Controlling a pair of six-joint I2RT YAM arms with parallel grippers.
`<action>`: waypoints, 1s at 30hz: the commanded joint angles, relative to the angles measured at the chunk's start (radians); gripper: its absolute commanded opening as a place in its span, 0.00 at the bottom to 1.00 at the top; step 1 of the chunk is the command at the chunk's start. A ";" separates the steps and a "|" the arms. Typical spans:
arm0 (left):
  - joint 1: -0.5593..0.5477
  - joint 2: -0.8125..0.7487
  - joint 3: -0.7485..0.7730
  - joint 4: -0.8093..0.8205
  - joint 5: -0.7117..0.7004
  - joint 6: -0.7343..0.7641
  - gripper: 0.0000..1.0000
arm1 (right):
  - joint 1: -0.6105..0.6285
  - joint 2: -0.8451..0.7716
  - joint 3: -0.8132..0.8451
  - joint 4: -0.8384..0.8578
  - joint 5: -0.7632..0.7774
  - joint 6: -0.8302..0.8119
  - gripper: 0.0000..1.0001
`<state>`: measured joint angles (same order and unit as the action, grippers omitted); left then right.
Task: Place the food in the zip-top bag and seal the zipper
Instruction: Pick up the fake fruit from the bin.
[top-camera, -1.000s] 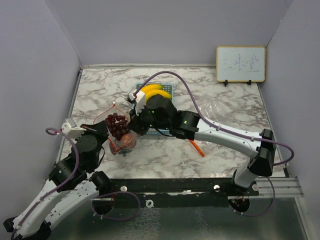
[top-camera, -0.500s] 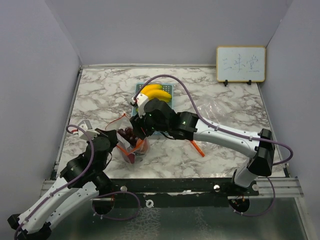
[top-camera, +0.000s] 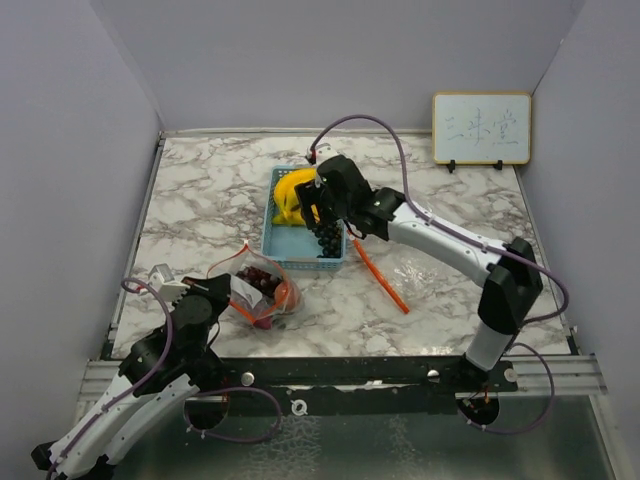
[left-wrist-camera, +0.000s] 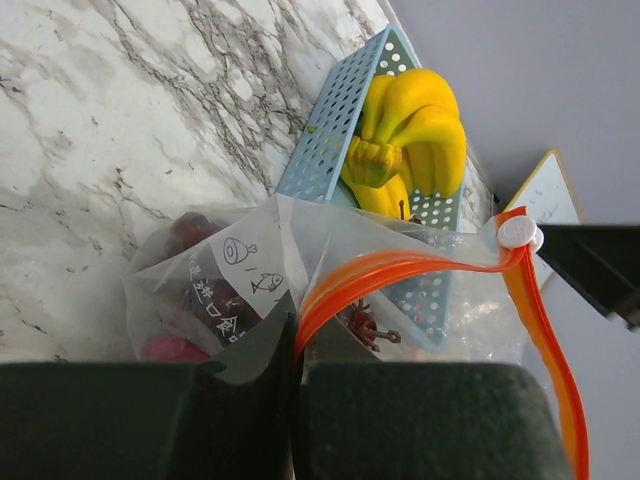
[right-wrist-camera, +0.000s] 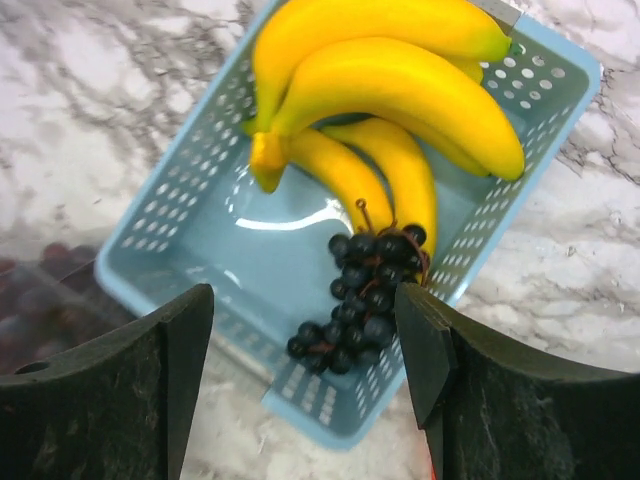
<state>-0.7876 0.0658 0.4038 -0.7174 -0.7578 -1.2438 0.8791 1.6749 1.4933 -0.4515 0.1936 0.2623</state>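
Note:
My left gripper (top-camera: 228, 296) (left-wrist-camera: 293, 335) is shut on the orange zipper edge of the zip-top bag (top-camera: 262, 292) (left-wrist-camera: 250, 265), which lies near the table's front edge. Inside the bag are a reddish grape cluster (top-camera: 261, 279) (left-wrist-camera: 195, 235) and a small round red fruit (top-camera: 284, 293). My right gripper (top-camera: 322, 212) (right-wrist-camera: 305, 340) hangs open above the blue mesh basket (top-camera: 283, 247) (right-wrist-camera: 190, 240), holding nothing. The yellow bananas (top-camera: 295, 193) (right-wrist-camera: 390, 90) and a dark purple grape cluster (top-camera: 326, 240) (right-wrist-camera: 365, 290) lie in the basket. The zipper's white slider (left-wrist-camera: 518, 232) sits at the far end.
A second clear bag (top-camera: 432, 268) with an orange zipper strip (top-camera: 380, 275) lies flat right of the basket. A small whiteboard (top-camera: 481, 127) stands at the back right. Grey walls close in the marble table (top-camera: 200, 190) on three sides.
My right gripper has opened and swung from the bag's mouth back over the basket. My left gripper has lowered the bag, still gripping the zipper.

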 joint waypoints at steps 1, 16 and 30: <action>-0.002 0.010 0.031 0.016 -0.017 0.013 0.00 | -0.042 0.214 0.091 -0.020 -0.008 -0.060 0.78; -0.002 0.036 -0.001 0.105 0.017 0.038 0.00 | -0.071 0.451 0.129 0.032 0.092 -0.114 0.89; -0.001 0.041 -0.001 0.094 0.020 0.027 0.00 | -0.072 0.381 0.072 0.033 0.155 -0.095 0.08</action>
<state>-0.7876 0.1009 0.4107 -0.6399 -0.7506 -1.2205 0.8108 2.1242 1.6081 -0.3916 0.3325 0.1558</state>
